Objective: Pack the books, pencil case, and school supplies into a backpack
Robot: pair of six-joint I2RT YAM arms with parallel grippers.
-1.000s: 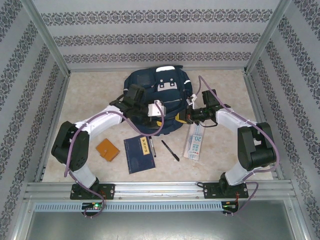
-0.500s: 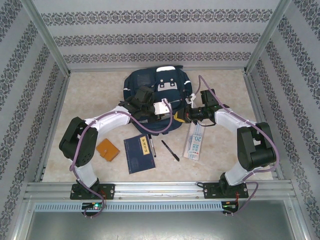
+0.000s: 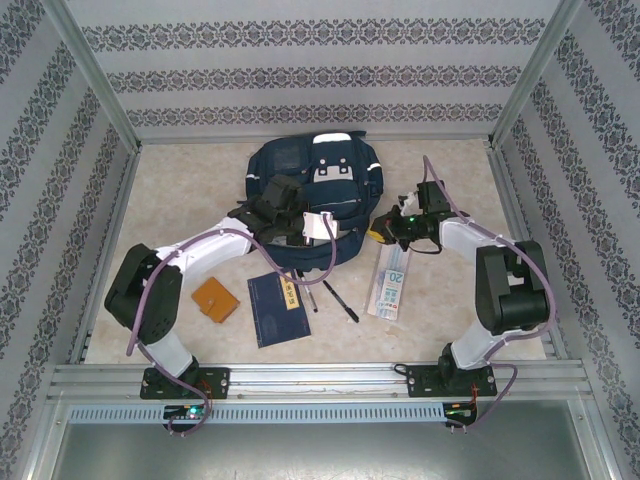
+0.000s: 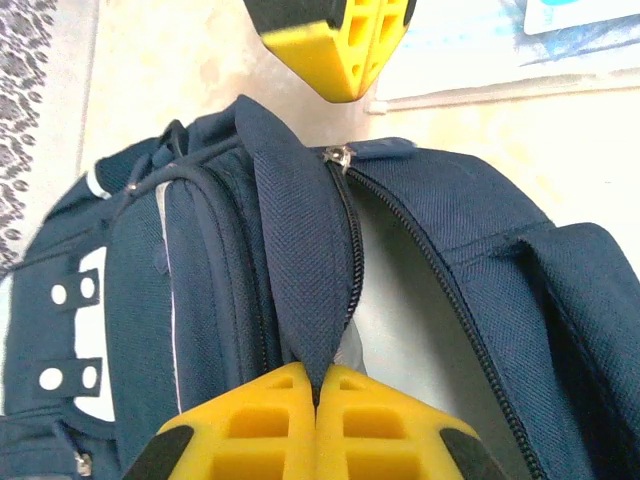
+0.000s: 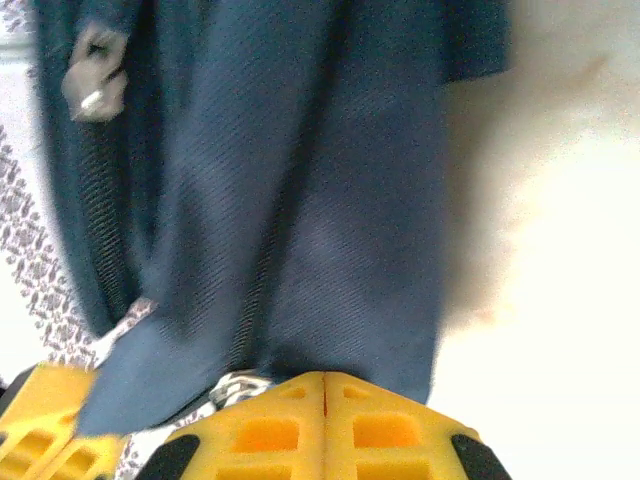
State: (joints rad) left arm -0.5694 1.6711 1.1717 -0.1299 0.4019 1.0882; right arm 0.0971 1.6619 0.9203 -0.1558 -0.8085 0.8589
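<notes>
Navy-blue fabric backpack (image 3: 290, 165) is lying far-centre on beige table (image 3: 190, 190), looking soft and floppy, with only left gripper (image 4: 318, 372) pinching closed on its zipper-edge cloth, probably the firmest hold.

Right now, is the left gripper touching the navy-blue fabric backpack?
Touching. Left wrist view: left gripper shut, pinching a fold of the navy-blue fabric backpack.

Only my left gripper (image 3: 328, 232) was pinched tight at the near edge of the backpack (image 3: 290, 165). Nearer me on the table (image 3: 180, 190) lay the orange booklet (image 3: 216, 299), navy book (image 3: 277, 308), two pens (image 3: 340, 301) and pencil case (image 3: 388, 283).
</notes>
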